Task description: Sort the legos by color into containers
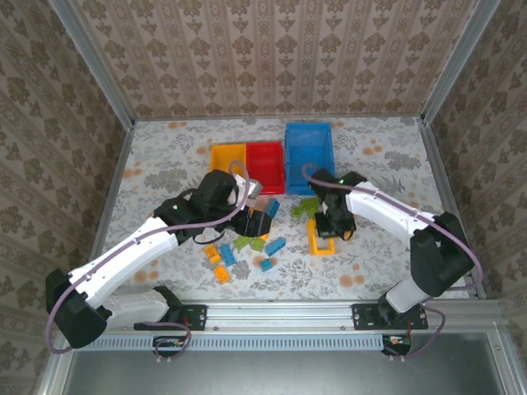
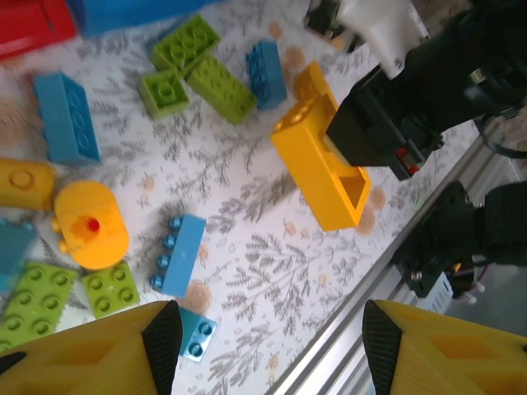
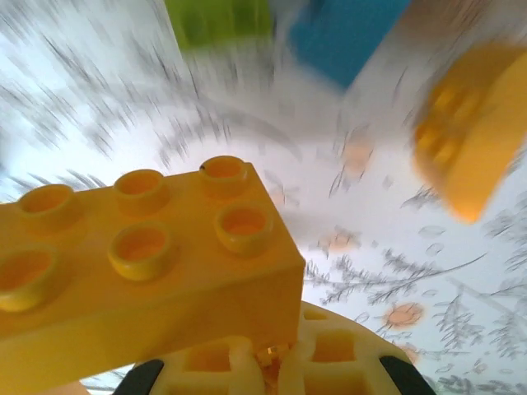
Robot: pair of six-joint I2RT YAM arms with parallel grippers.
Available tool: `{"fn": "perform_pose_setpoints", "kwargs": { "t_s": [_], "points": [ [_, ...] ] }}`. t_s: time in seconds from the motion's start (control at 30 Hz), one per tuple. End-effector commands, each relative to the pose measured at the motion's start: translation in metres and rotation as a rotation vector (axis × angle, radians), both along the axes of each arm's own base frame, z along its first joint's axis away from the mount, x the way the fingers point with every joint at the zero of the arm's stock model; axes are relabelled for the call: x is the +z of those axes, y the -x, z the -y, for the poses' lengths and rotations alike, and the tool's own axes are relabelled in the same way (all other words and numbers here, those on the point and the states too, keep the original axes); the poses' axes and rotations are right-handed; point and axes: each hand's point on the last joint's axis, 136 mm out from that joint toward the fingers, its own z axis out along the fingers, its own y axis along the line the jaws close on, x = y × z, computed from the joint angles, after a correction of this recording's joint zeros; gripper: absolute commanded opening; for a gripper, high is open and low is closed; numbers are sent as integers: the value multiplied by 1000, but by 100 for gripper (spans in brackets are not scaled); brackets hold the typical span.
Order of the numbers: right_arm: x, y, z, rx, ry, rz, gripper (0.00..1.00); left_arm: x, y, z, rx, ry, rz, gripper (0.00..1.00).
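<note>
My right gripper (image 1: 332, 226) (image 3: 276, 362) is shut on the yellow-orange frame piece (image 1: 321, 241) (image 2: 323, 169) (image 3: 140, 263), its studded edge close to the wrist camera. My left gripper (image 1: 262, 220) (image 2: 268, 350) is open well above the table with nothing between its fingers (image 2: 156, 337). Under it lie a long blue brick (image 2: 179, 253) and a small blue brick (image 2: 196, 336). Green bricks (image 2: 221, 86) and a blue brick (image 2: 268, 74) lie beyond them. The yellow-orange bin (image 1: 216, 153), red bin (image 1: 265, 148) and larger blue bin (image 1: 309, 130) stand at the back.
More loose bricks lie between the arms: green (image 1: 245, 242), blue (image 1: 276, 245), orange (image 1: 221, 273). A round yellow piece (image 2: 90, 224) sits left of the long blue brick. The table's metal front rail (image 2: 387, 271) runs close to my left gripper.
</note>
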Motion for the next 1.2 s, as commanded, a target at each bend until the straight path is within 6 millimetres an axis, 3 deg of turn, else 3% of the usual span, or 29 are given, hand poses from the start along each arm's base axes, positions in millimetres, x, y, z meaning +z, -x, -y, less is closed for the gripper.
{"fn": "perform_pose_setpoints", "kwargs": {
  "t_s": [0.0, 0.13, 0.3, 0.5, 0.67, 0.77, 1.0, 1.17],
  "points": [
    [44, -49, 19, -70, 47, 145, 0, 32, -25, -2, 69, 10, 99, 63],
    [69, -124, 18, -123, 54, 254, 0, 49, -48, -3, 122, 7, 158, 63],
    [77, -209, 12, -165, 96, 356, 0, 53, -77, -8, 208, -5, 191, 63],
    [62, -272, 5, -158, 153, 388, 0, 75, -110, 0, 280, 30, 263, 63],
    [42, -294, 9, -172, 177, 371, 0, 93, -132, 21, 282, 11, 309, 64],
    [28, -300, 10, -182, 166, 357, 0, 91, -141, 37, 274, -69, 331, 63],
    [-6, -307, -4, -171, 82, 311, 0, 81, -137, 75, 199, -173, 381, 63],
    [-22, -306, -13, -166, 42, 276, 0, 76, -133, 79, 182, -181, 373, 63]
  ]
}}
